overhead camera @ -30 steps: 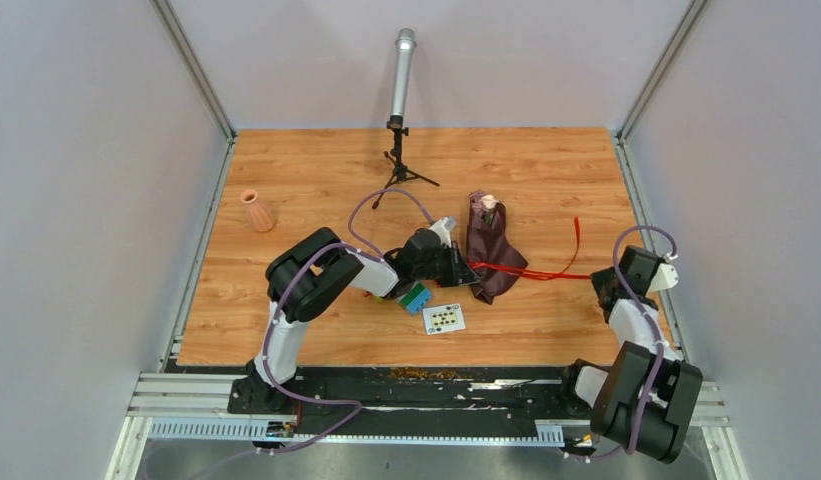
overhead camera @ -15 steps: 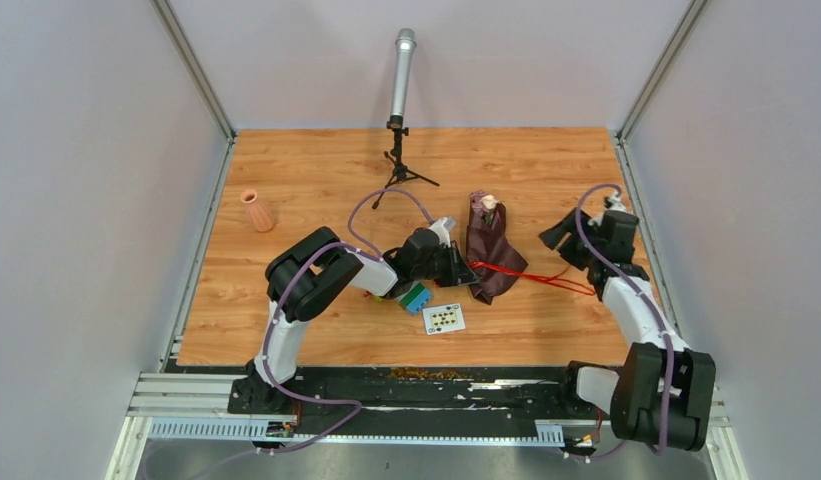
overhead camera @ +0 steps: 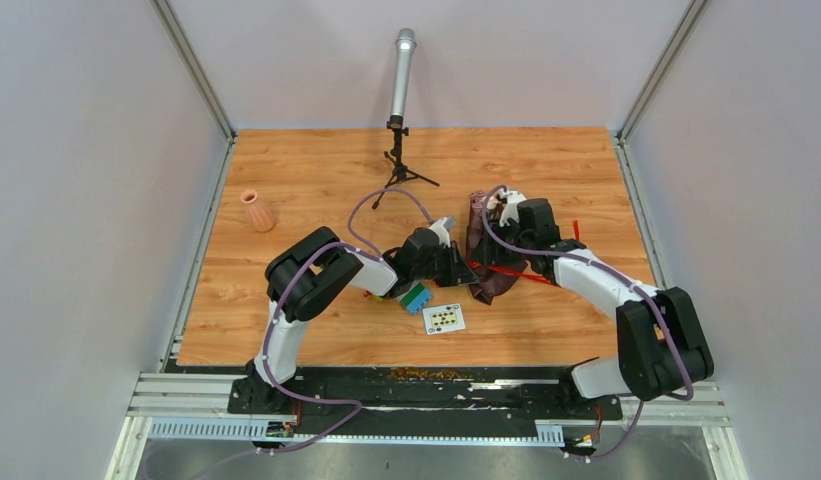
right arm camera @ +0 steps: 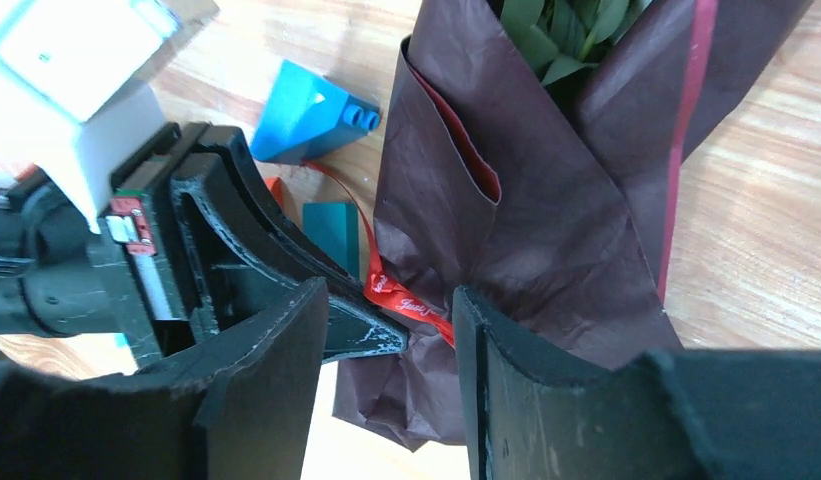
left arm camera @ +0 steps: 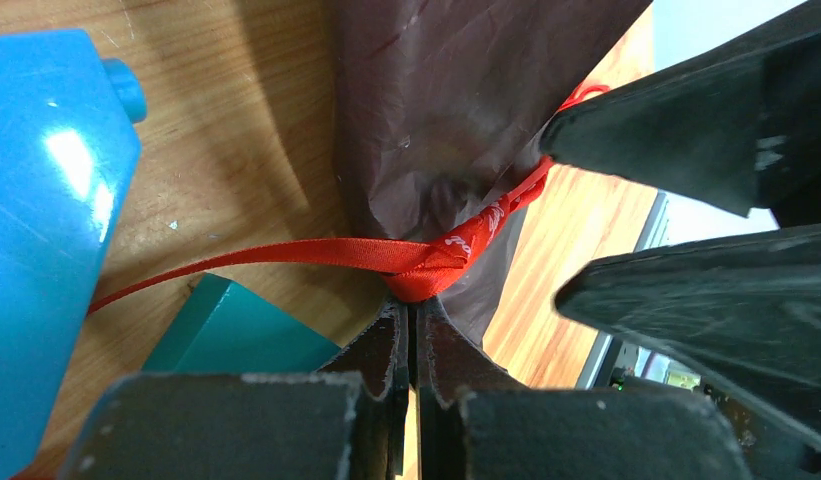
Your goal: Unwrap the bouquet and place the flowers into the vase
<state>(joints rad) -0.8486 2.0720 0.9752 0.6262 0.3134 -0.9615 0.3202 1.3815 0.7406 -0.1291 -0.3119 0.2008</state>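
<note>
Left fingers (left arm camera: 414,322): clenched, pads pressed together on the knot of the red ribbon (left arm camera: 336,252), which girds the waist of the bouquet (right arm camera: 546,200). The knot sits right at their tips, and one loose tail of ribbon runs off to their left across the desk (overhead camera: 316,170). Right fingers (right arm camera: 386,297): released, standing apart and holding nothing. They are set opposite the left fingers, with the tied ribbon and the tip of the left pair lying in the gap between them. One finger is on the wrap side of the knot, the other over the left pair; whether either pad touches the paper cannot be told. The bouquet lies on the desk just beyond both pairs, its maroon paper folded closed, with green leaves of the flowers (right arm camera: 566,40) showing at the open end, away from the right fingers. A blue block (left arm camera: 46,200) and a teal block (left arm camera: 246,335) lie beside the left fingers, and a printed card (overhead camera: 444,318) lies near them. The vase (overhead camera: 256,211) stands upright, well apart from both pairs, towards the desk's left edge. A microphone (overhead camera: 401,60) on a tripod stands at the far side.
</note>
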